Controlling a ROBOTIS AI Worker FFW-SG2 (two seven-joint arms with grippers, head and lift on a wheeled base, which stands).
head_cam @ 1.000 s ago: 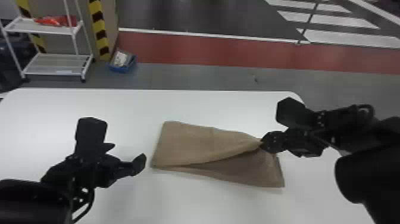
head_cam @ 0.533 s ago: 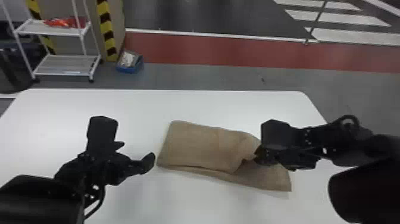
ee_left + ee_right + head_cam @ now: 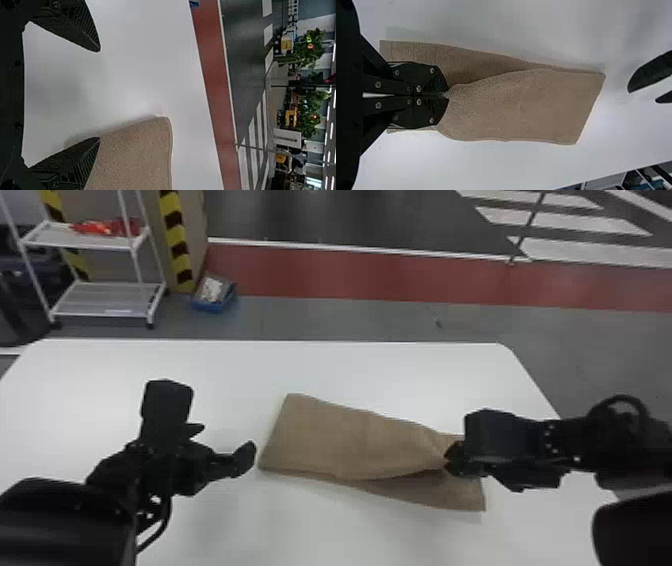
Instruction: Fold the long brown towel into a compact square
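Observation:
The brown towel (image 3: 350,440) lies folded lengthwise on the white table, its upper layer gathered to a point at the right end over a darker lower layer. My right gripper (image 3: 450,460) is at that end; in the right wrist view the right gripper (image 3: 446,95) is shut on the gathered upper layer of the towel (image 3: 526,107). Just left of the towel's left end is my left gripper (image 3: 222,442). In the left wrist view the left gripper (image 3: 99,95) stands wide open, one finger beside the edge of the towel (image 3: 134,158), nothing held.
The white table (image 3: 350,370) has its far edge behind the towel. Beyond it on the floor stand a white shelf cart (image 3: 107,297) and a blue box (image 3: 212,305) at the back left.
The right gripper went left, then back right, and the towel's upper layer bulged and straightened again with it. The view has shifted a little; the left gripper looks unmoved beside the towel.

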